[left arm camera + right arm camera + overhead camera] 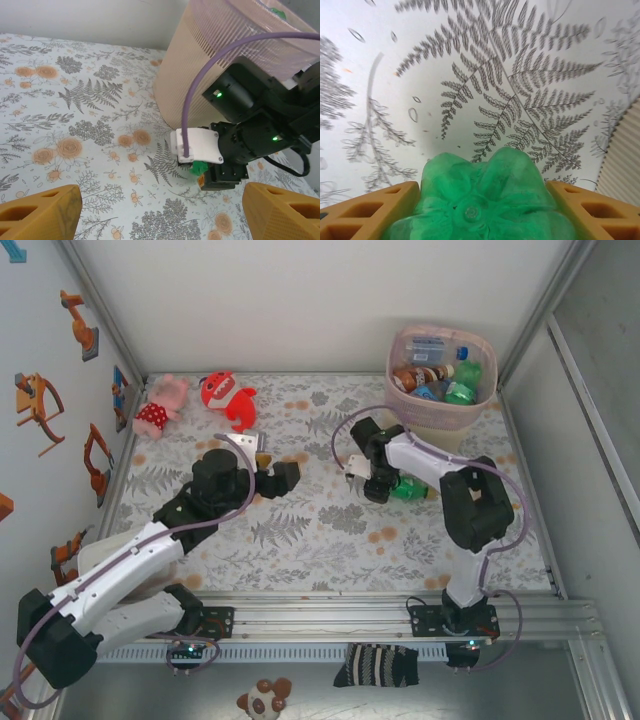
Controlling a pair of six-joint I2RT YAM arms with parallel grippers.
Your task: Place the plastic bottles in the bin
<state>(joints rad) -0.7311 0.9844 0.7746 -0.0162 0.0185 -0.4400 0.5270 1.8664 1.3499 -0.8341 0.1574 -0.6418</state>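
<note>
Just in front of the bin (432, 418), a green bottle (410, 490) is largely hidden by the right arm; whether it touches the floral counter (320, 530) is unclear. The right gripper (482, 187) clamps its ribbed base, cap end in sight. More bottles (440, 375) crowd the bin, overlapping. The left gripper (272, 468) gapes wide and empty, well left of the bin. A red plush toy (225, 398) and a pink plush toy (160, 405) lie farther left.
</note>
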